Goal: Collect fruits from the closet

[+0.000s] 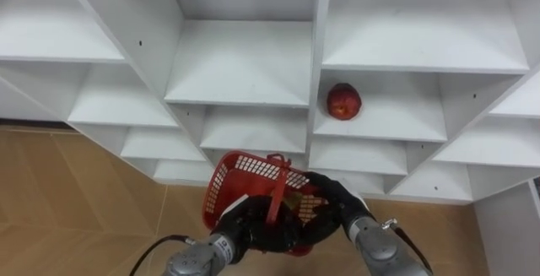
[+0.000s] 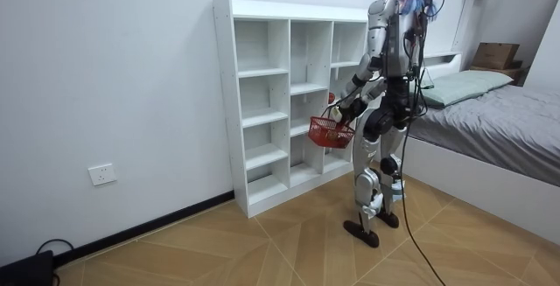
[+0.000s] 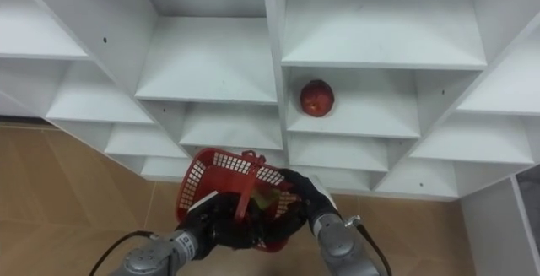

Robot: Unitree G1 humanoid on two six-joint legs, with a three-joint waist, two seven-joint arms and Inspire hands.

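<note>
Ahead, a red apple [image 1: 343, 100] sits on a white closet [image 1: 245, 73] shelf, right of centre. Below it, the left hand [image 1: 243, 225] grips a red basket [image 1: 240, 170] with curled fingers. The right hand [image 1: 333, 194] reaches into the basket, its fingers spread open.

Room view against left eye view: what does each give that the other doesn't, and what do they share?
Room view adds the robot standing before the white shelf unit, a bed at the room view's right and a wall socket. Left eye view adds a look down into the red basket, where a yellowish item lies, and a red apple resting on a shelf right of the divider. Both share the shelf unit and the basket, gripped by the left robot hand, with the right robot hand at its rim.
</note>
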